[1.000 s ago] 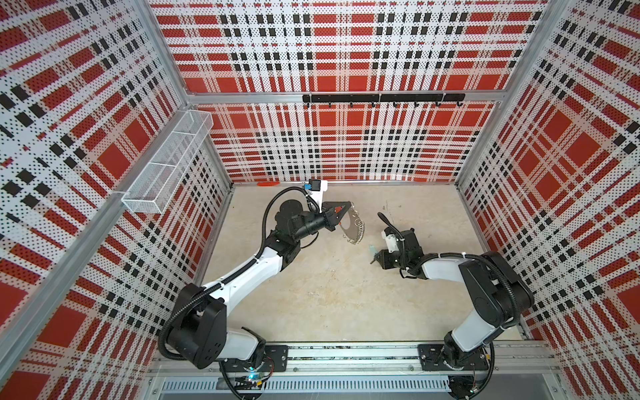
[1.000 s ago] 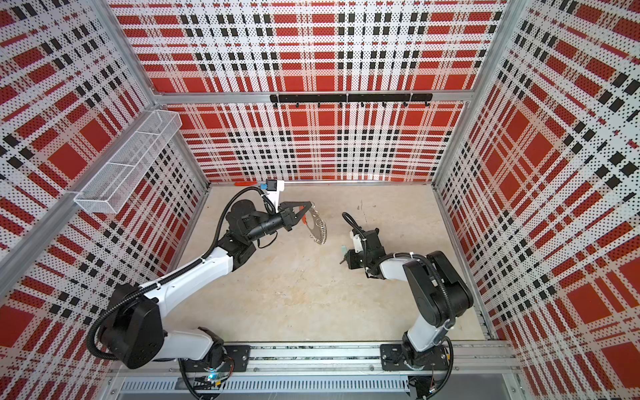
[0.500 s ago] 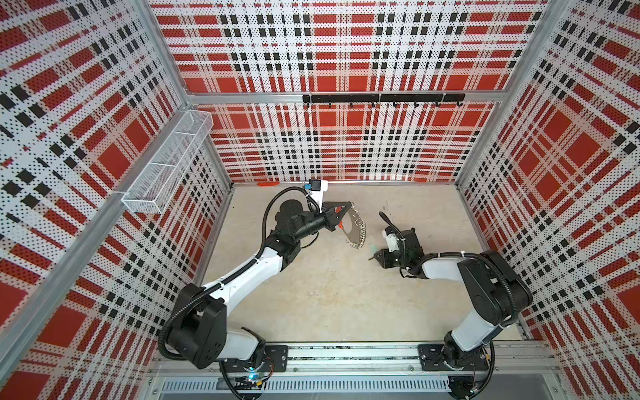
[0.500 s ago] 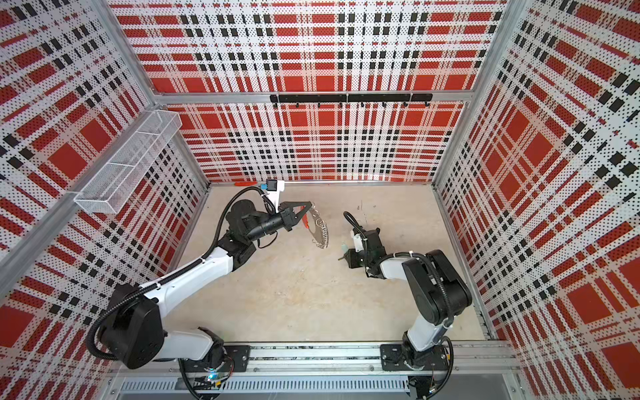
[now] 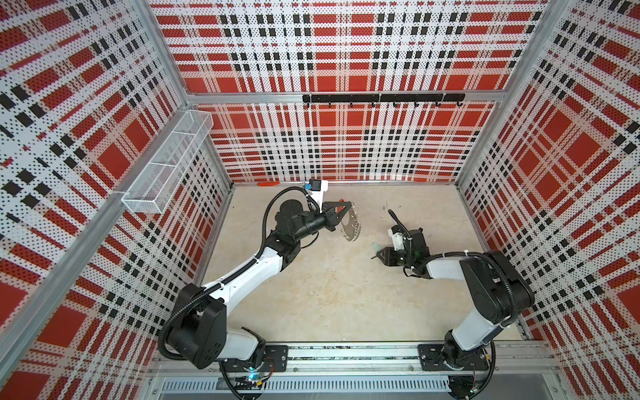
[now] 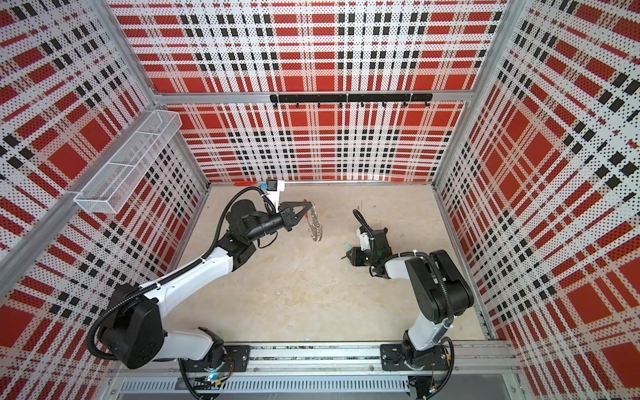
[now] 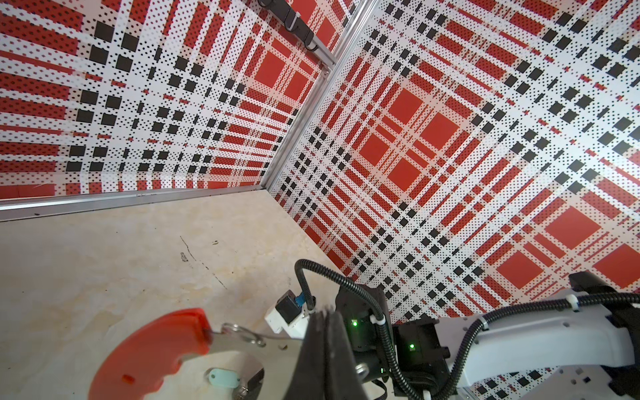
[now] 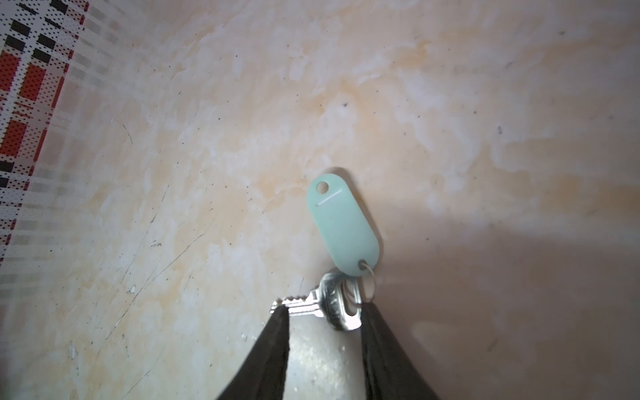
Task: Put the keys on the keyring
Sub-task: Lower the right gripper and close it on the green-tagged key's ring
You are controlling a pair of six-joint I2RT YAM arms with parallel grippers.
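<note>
One set of keys (image 8: 341,225): a small silvery key joined by a thin wire ring to a pale teal plastic tag. It lies flat on the table (image 8: 173,138) at the tip of the right gripper (image 8: 323,308), whose jaws stand parted astride the key with no firm pinch visible. Probably light, rigid and slick, and floppy at the ring joint, so best pinched across the key's flat bow, leaving the tag's free hole clear. Well apart, the left gripper (image 5: 346,206) is clenched on the keyring (image 5: 352,228), held off the table with its wire loops hanging.
</note>
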